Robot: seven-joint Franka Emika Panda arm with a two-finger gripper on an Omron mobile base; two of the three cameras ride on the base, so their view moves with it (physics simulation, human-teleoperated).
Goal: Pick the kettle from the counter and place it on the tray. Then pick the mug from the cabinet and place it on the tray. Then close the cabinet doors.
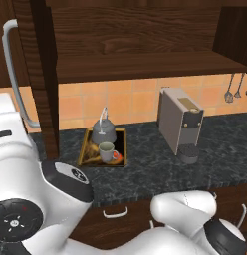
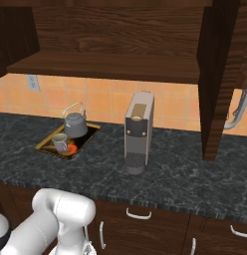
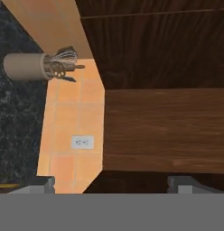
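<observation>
Kettle [image 1: 103, 132] and mug [image 1: 106, 151] both sit on the tray [image 1: 85, 147], cabinet doors [image 1: 43, 74] hang open, gripper [image 3: 111, 182] fingers spread apart.

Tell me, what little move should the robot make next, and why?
Probably swing the pincer toward a cabinet door and start pushing it shut. The kettle and the mug both already sit on the tray, while both doors stand wide open, the other door jutting out over the counter. The hand view faces the cabinet's wood, fingertips apart and holding nothing.
</observation>
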